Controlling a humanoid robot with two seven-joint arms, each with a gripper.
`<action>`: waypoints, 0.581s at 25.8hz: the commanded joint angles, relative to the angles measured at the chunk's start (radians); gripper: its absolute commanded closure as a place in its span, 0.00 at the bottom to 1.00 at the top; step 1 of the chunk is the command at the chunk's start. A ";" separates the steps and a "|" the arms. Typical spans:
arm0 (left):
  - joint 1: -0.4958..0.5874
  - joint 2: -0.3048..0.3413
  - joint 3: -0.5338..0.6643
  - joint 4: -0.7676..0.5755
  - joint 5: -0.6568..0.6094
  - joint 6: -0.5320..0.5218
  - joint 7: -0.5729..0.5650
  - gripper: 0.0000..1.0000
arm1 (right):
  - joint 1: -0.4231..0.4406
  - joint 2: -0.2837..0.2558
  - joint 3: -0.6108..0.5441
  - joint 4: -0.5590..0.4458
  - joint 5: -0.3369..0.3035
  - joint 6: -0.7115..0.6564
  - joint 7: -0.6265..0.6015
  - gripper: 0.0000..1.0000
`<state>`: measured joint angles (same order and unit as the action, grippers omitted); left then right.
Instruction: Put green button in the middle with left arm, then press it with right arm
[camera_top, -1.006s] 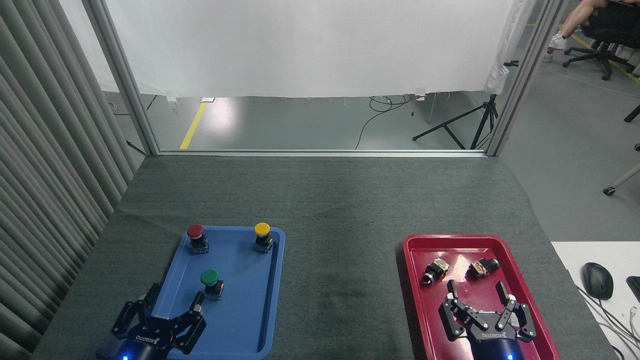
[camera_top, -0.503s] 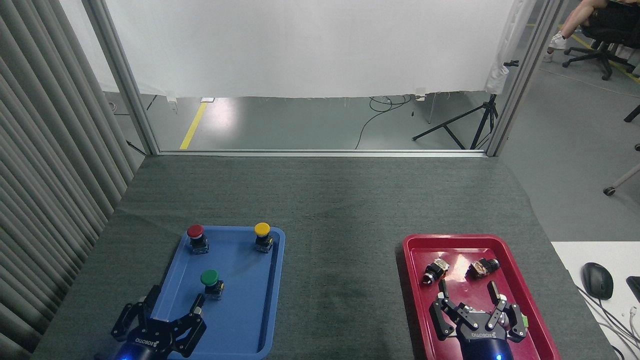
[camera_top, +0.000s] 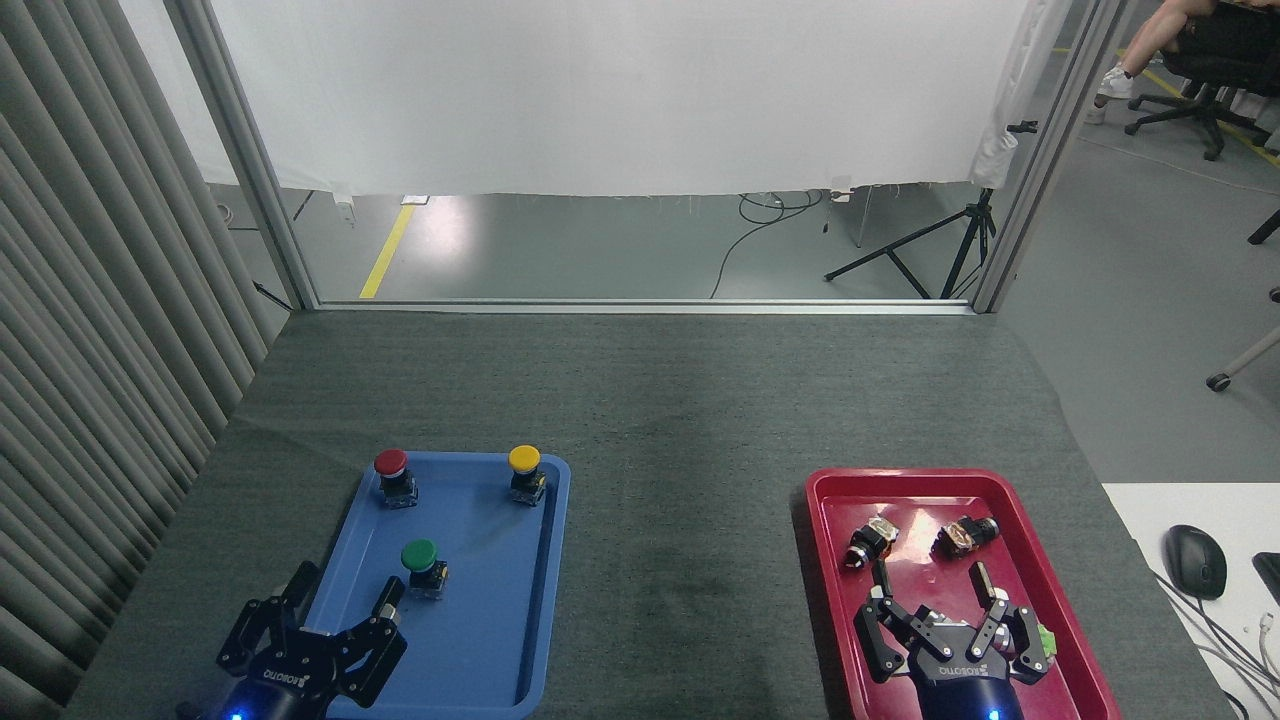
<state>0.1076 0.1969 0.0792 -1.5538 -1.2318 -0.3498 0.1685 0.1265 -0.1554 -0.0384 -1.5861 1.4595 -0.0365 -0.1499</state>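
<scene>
The green button (camera_top: 422, 566) stands upright in the blue tray (camera_top: 470, 640), in its near-left part. My left gripper (camera_top: 345, 598) hangs open over the tray's near-left corner, its fingertips just short of the green button and a little left of it, holding nothing. My right gripper (camera_top: 932, 588) is open over the red tray (camera_top: 1062, 610), fingers spread, with nothing between them. The middle (camera_top: 680, 520) is bare dark grey mat between the two trays.
A red-capped button (camera_top: 393, 475) and a yellow-capped button (camera_top: 526, 472) stand at the blue tray's far end. Two small dark parts (camera_top: 868, 541) (camera_top: 966, 535) lie in the red tray. A computer mouse (camera_top: 1194, 560) sits on a white desk at right.
My right gripper has shifted left and slightly back over the red tray. My left gripper has moved a little left and slightly up. The buttons have not moved.
</scene>
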 joint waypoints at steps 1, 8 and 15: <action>0.000 0.001 -0.001 0.001 0.002 -0.002 0.000 0.01 | 0.001 -0.003 -0.001 0.000 0.001 0.003 -0.003 0.00; 0.003 0.003 0.002 -0.002 0.002 -0.005 0.002 0.01 | -0.001 0.005 -0.001 0.000 0.085 0.006 -0.005 0.00; -0.003 -0.008 0.028 0.053 -0.014 -0.006 0.002 0.01 | -0.001 0.019 0.000 0.000 0.076 0.012 -0.002 0.00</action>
<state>0.1118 0.1950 0.1044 -1.5403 -1.2337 -0.3743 0.1722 0.1259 -0.1419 -0.0387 -1.5861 1.5384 -0.0258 -0.1544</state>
